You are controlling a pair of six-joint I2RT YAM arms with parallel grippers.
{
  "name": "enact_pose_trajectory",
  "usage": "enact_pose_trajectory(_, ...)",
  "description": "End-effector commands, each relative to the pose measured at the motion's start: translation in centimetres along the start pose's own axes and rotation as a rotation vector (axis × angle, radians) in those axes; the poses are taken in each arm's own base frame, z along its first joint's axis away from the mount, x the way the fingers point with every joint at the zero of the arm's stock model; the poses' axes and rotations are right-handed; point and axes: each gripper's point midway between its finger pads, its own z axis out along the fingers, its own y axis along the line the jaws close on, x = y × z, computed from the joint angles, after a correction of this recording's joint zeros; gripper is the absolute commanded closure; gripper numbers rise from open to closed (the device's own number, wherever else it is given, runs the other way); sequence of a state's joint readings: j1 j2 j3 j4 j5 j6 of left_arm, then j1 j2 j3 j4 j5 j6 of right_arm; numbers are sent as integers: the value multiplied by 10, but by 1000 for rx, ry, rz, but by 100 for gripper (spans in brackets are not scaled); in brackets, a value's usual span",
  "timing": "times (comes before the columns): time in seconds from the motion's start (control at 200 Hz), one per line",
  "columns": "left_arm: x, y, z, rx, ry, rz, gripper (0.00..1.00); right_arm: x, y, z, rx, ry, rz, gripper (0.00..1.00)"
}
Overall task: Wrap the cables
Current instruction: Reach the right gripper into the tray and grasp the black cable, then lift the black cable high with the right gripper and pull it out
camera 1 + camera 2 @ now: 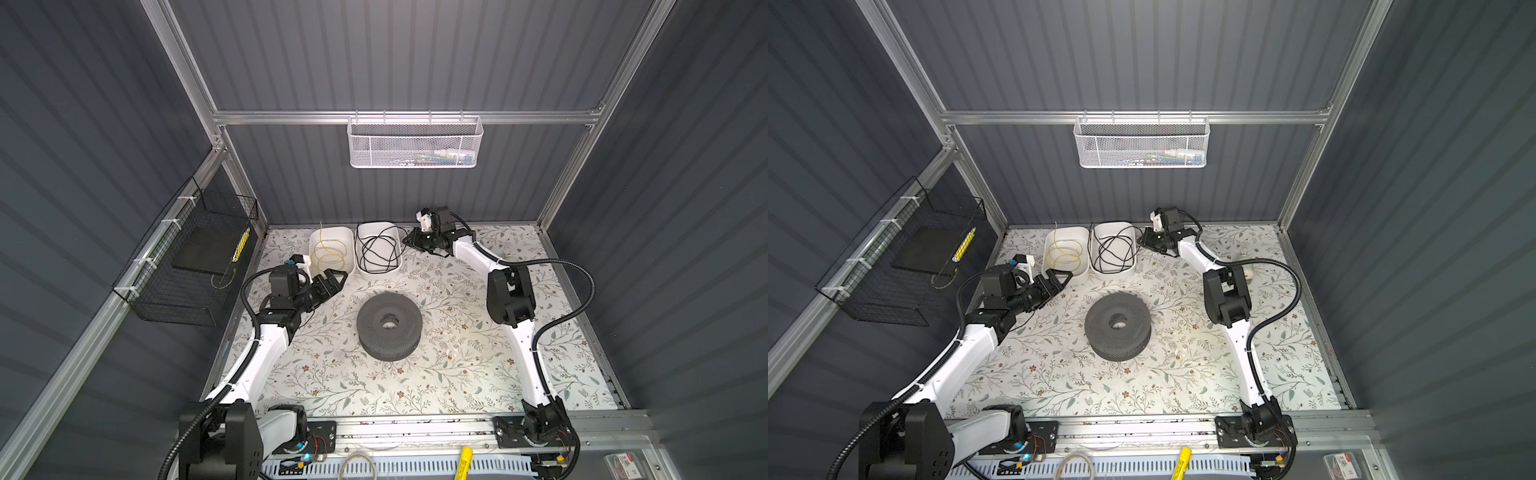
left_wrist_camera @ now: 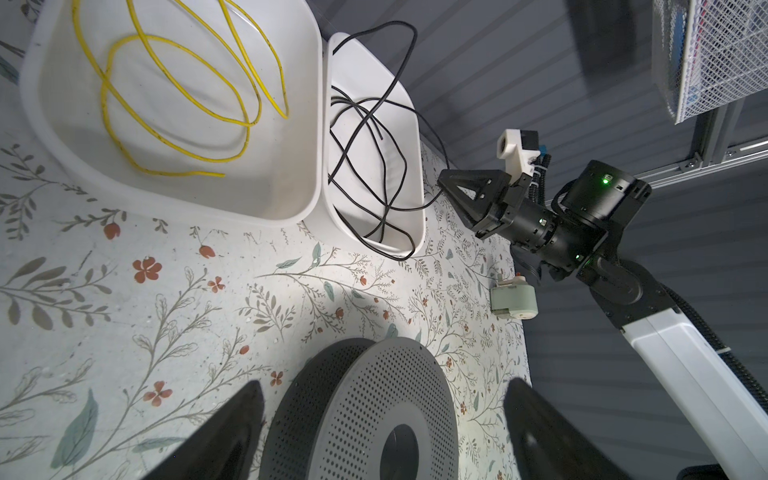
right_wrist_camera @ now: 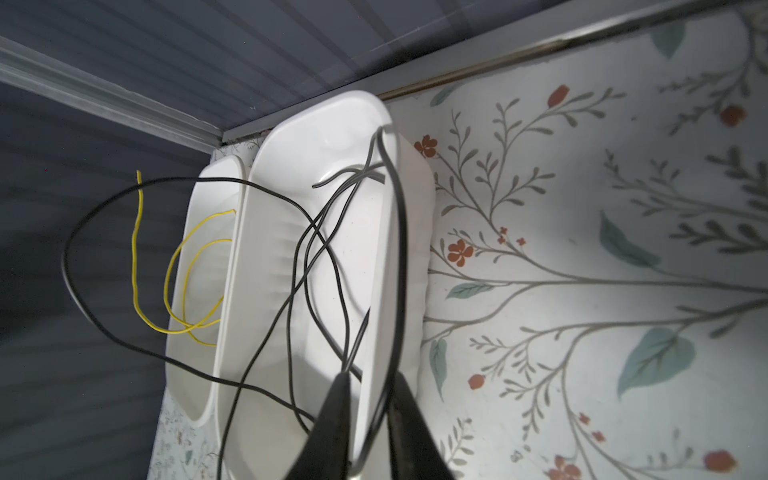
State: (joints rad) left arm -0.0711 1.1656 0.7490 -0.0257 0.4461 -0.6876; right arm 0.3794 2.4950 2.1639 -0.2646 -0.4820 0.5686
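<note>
The black cable (image 1: 378, 249) (image 1: 1113, 249) lies in loose tangled loops in the right-hand white tray (image 1: 397, 266), with one strand hanging over the tray's right rim. My right gripper (image 1: 409, 243) (image 3: 370, 378) sits at that rim. Its jaws are almost together, and a strand of the cable (image 3: 399, 249) runs between them against one finger. My left gripper (image 1: 338, 276) (image 2: 384, 390) hangs open in front of the left tray, holding nothing. The dark perforated spool (image 1: 372, 318) (image 2: 353, 415) lies flat mid-table, beyond the left fingers in the left wrist view.
A yellow wire coil (image 1: 330, 253) lies in the left white tray (image 1: 318, 237). A small white and green device (image 2: 513, 301) stands near the right arm. A black wire basket (image 1: 187, 270) hangs on the left wall and a white mesh basket (image 1: 415, 143) on the back rail.
</note>
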Motion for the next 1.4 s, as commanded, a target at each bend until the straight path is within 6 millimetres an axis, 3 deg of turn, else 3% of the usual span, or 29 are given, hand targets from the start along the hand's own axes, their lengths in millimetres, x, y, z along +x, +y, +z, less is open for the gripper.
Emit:
enact_pose_trajectory(0.0,-6,-12,-2,29,-1,18,9,-12,28,-10,-52,-17,-39,96)
enact_pose_trajectory(0.03,-6,-12,-3,30,-1,21,9,-13,33,-13,-60,-21,-50,100)
enact_pose_trajectory(0.135,-7,-14,-4,32,-4,21,9,-18,67,-27,-84,-41,-117,100)
enact_pose_trajectory(0.33,-12,-20,-10,39,-31,36,9,-26,156,-87,-107,-121,-307,100)
enact_pose_trajectory(0.58,-25,-36,-21,61,-72,62,9,-23,255,-187,-162,-243,-492,100)
enact_pose_trajectory(0.86,-37,-50,-31,82,-113,84,11,-30,328,-325,-184,-466,-616,100)
enact_pose_trajectory(0.98,-38,-53,-35,84,-120,95,11,-24,343,-383,-194,-542,-638,100)
enact_pose_trajectory(1.111,-37,-53,-35,83,-121,100,11,-5,337,-427,-179,-585,-644,100)
enact_pose_trajectory(1.271,-31,-47,-33,78,-112,94,12,27,297,-453,-100,-613,-608,100)
enact_pose_trajectory(1.361,-25,-38,-29,61,-98,92,12,51,259,-468,-27,-647,-560,100)
enact_pose_trajectory(1.396,-22,-35,-28,58,-94,88,12,63,241,-465,10,-637,-541,100)
